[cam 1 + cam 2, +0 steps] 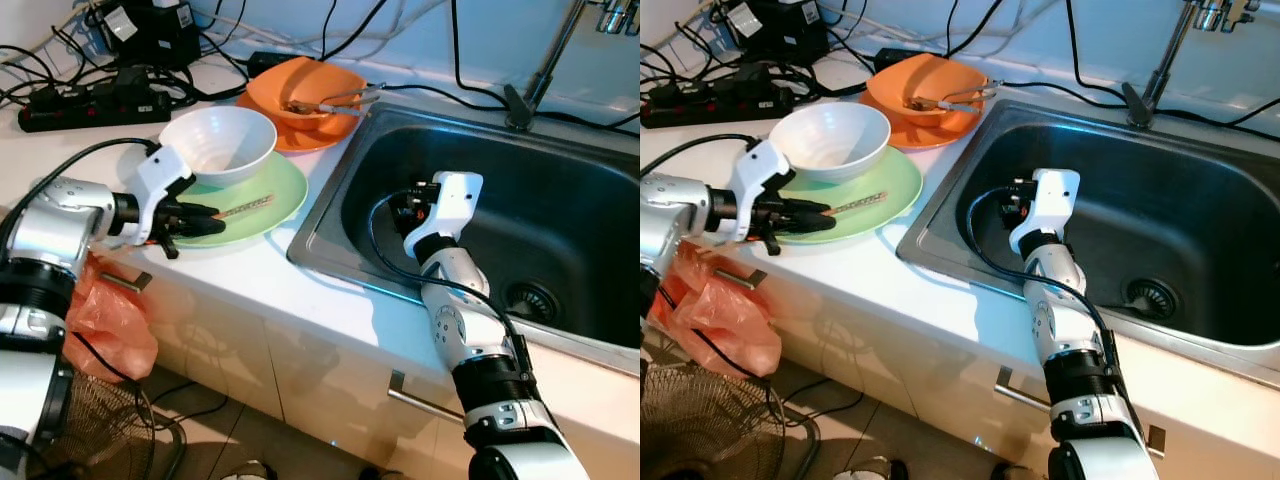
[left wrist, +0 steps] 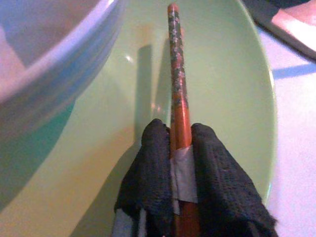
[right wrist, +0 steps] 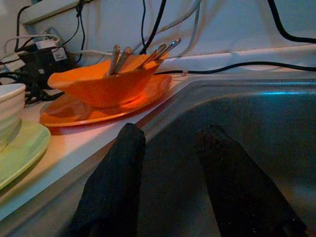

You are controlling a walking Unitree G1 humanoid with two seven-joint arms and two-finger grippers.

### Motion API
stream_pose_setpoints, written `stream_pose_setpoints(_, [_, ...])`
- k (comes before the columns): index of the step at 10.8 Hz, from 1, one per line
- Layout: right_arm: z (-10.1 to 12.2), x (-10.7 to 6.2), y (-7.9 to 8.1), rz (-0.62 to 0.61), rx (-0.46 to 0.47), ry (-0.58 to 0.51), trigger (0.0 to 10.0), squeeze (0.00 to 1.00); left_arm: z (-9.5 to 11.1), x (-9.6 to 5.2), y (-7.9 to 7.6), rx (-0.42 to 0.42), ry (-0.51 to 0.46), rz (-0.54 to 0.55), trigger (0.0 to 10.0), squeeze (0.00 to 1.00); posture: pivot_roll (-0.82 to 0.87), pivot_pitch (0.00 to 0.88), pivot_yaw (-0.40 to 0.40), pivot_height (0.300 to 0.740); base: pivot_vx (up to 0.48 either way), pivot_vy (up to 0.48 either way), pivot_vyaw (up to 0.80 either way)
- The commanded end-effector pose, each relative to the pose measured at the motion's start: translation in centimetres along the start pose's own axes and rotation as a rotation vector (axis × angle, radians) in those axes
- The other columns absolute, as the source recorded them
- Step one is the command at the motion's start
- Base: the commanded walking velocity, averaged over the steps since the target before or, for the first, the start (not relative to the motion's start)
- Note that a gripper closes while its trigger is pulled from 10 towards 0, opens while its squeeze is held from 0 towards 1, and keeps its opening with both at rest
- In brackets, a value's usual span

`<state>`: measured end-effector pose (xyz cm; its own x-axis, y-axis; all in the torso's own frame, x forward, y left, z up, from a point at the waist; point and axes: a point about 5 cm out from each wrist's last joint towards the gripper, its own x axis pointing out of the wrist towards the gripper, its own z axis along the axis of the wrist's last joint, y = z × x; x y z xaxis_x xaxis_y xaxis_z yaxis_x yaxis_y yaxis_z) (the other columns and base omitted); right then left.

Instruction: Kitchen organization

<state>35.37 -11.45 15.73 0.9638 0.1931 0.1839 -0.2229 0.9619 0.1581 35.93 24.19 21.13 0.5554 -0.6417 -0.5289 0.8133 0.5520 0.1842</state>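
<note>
Now left claw (image 2: 180,143) pinches chopsticks (image 2: 177,84) over green plate's (image 1: 285,200) rim; right claw (image 3: 170,148) spread inside sink (image 1: 560,220).

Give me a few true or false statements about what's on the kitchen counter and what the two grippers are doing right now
1. The left gripper has its jaws shut on a chopstick lying over the green plate. True.
2. The white bowl sits on the orange plate. False: it sits on the green plate.
3. The right gripper is inside the sink, jaws open and holding nothing. True.
4. The orange bowl is empty. False: it holds metal utensils.
</note>
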Motion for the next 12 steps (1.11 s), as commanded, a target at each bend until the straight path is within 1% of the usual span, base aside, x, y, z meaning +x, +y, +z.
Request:
stream_pose_setpoints(1, [-1.8, -0.7, -0.4, -0.023, 0.016, 0.077, 10.0, 0.00, -0.6, 0.5, -0.5, -0.008, 0.015, -0.015, 0.0, 0.00, 0.09, 0.088, 0.037, 0.740, 0.000, 0.000, 0.00])
stream_pose_setpoints(2, [-1.8, -0.7, -0.4, -0.023, 0.017, 0.077, 10.0, 0.00, 0.3, 0.5, -0.7, 0.014, -0.030, -0.004, 0.0, 0.00, 0.09, 0.085, 0.033, 0.740, 0.000, 0.000, 0.00])
stream_pose_setpoints(4, [-1.8, -0.7, -0.2, -0.019, 0.018, 0.078, 10.0, 0.00, 1.0, 0.6, -1.2, 0.020, -0.089, -0.005, 0.0, 0.00, 0.09, 0.083, 0.031, 0.740, 0.000, 0.000, 0.00])
stream_pose_setpoints(5, [-1.8, -0.7, -0.3, -0.018, 0.017, 0.079, 10.0, 0.00, 1.3, 0.6, -1.5, 0.015, -0.121, 0.007, 0.0, 0.00, 0.09, 0.081, 0.030, 0.740, 0.000, 0.000, 0.00])
stream_pose_setpoints(7, [-1.8, -0.7, -0.3, -0.019, 0.017, 0.078, 10.0, 0.00, 2.6, 0.9, -2.1, 0.033, -0.212, 0.049, 0.1, 0.00, 0.09, 0.083, 0.026, 0.740, 0.000, 0.000, 0.00])
stream_pose_setpoints(8, [-1.8, -0.7, -0.3, -0.019, 0.017, 0.079, 10.0, 0.00, 3.8, 0.9, -2.5, 0.046, -0.286, 0.086, 10.0, 0.00, 0.09, 0.083, 0.024, 0.740, 0.000, 0.000, 0.00])
stream_pose_setpoints(9, [-1.8, -0.7, -0.4, -0.019, 0.016, 0.080, 10.0, 0.00, 4.8, 0.8, -2.7, 0.043, -0.336, 0.120, 10.0, 0.00, 0.08, 0.084, 0.023, 0.740, 0.000, 0.000, 0.00])
stream_pose_setpoints(10, [-1.8, -0.7, -0.5, -0.020, 0.015, 0.080, 10.0, 0.00, 6.5, 0.5, -2.7, 0.023, -0.441, 0.195, 10.0, 0.00, 0.08, 0.085, 0.018, 0.740, 0.000, 0.000, 0.00])
stream_pose_setpoints(11, [-1.8, -0.7, -0.5, -0.020, 0.014, 0.082, 10.0, 0.00, 8.2, 0.5, -3.3, 0.007, -0.547, 0.234, 10.0, 0.00, 0.08, 0.085, 0.012, 0.740, 0.000, 0.000, 0.00])
stream_pose_setpoints(12, [-1.8, -0.7, -0.6, -0.019, 0.013, 0.083, 10.0, 0.00, 9.6, 0.7, -4.1, 0.006, -0.630, 0.244, 10.0, 0.00, 0.08, 0.084, 0.010, 0.740, 0.000, 0.000, 0.00])
